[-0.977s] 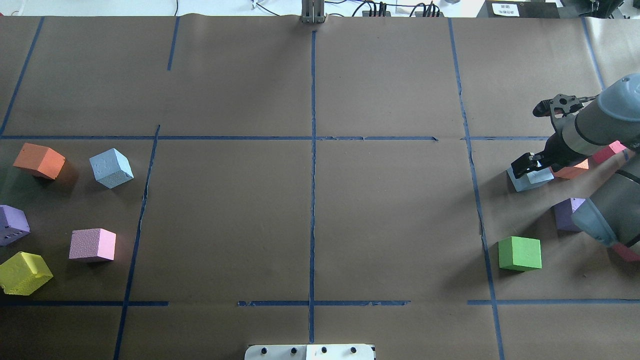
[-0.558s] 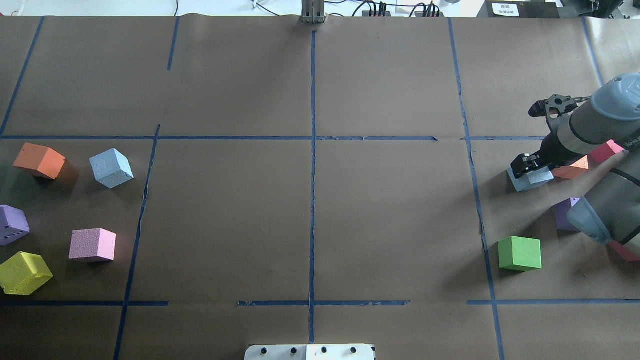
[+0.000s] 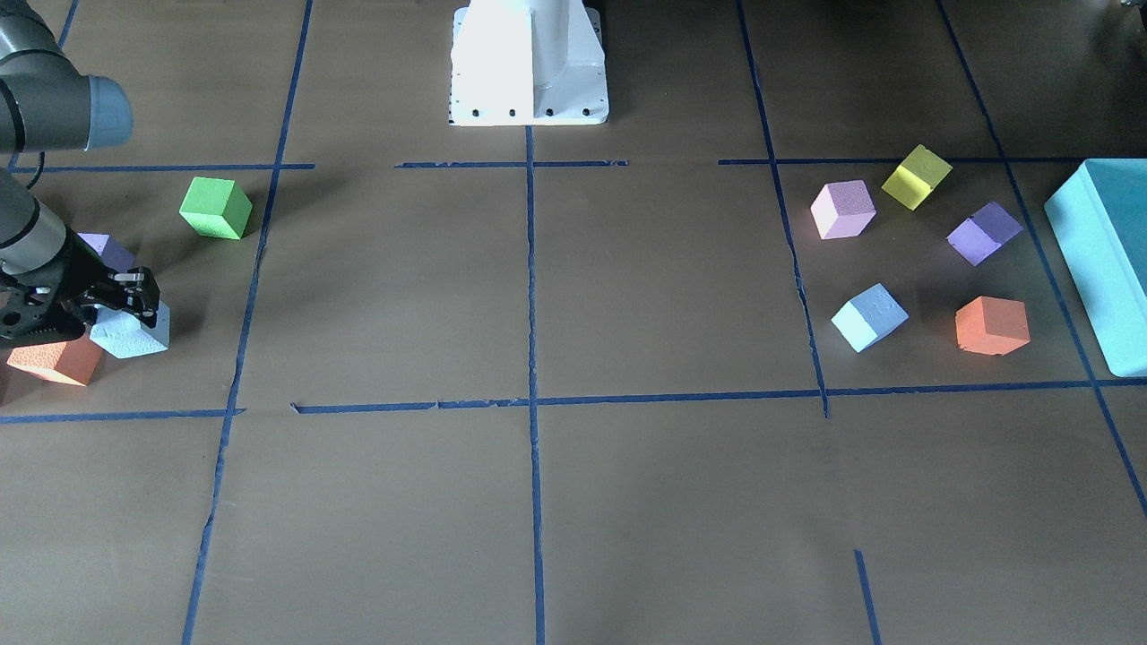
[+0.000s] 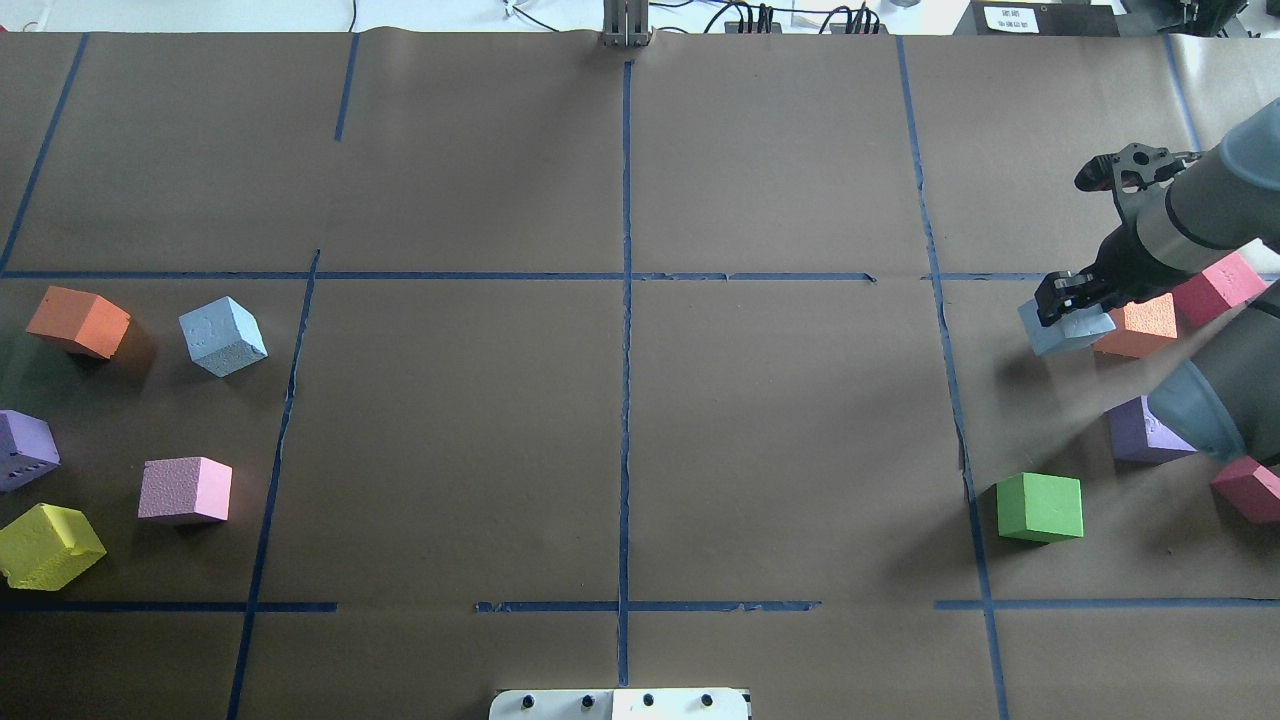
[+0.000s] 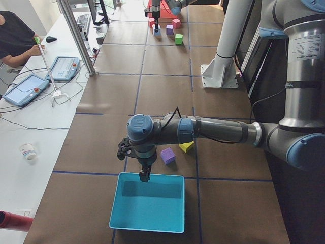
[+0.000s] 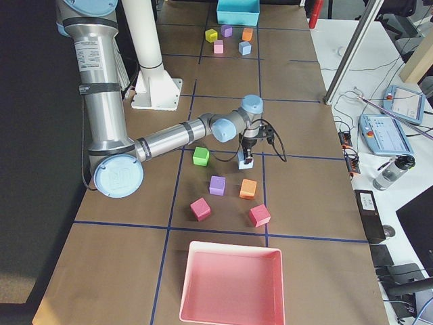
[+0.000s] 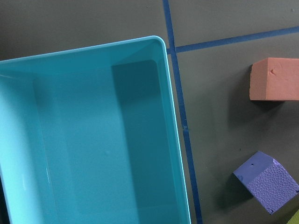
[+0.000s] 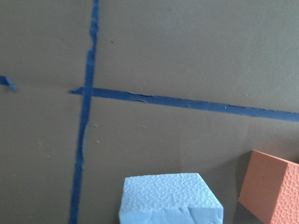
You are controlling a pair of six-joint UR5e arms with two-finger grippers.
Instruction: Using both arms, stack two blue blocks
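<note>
My right gripper (image 4: 1068, 300) is shut on a pale blue block (image 4: 1062, 332) and holds it just above the table at the far right, beside an orange cube (image 4: 1137, 328). The same gripper (image 3: 125, 296) and block (image 3: 134, 333) show in the front view, and the block fills the bottom of the right wrist view (image 8: 170, 199). The second blue block (image 4: 222, 336) lies free on the table's left side, at the right in the front view (image 3: 868, 317). My left gripper (image 5: 144, 176) hangs over the turquoise box; I cannot tell whether it is open.
A green cube (image 4: 1040, 507), purple cube (image 4: 1138, 430) and two red cubes (image 4: 1215, 288) lie around the right arm. Orange (image 4: 78, 321), purple (image 4: 25, 448), pink (image 4: 185, 489) and yellow (image 4: 48, 545) cubes surround the left blue block. The turquoise box (image 3: 1102, 260) stands at the left end, a pink tray (image 6: 230, 284) at the right end.
My right gripper has risen with the blue block in it, lifting it off the table and uncovering more of the orange cube beside it.
</note>
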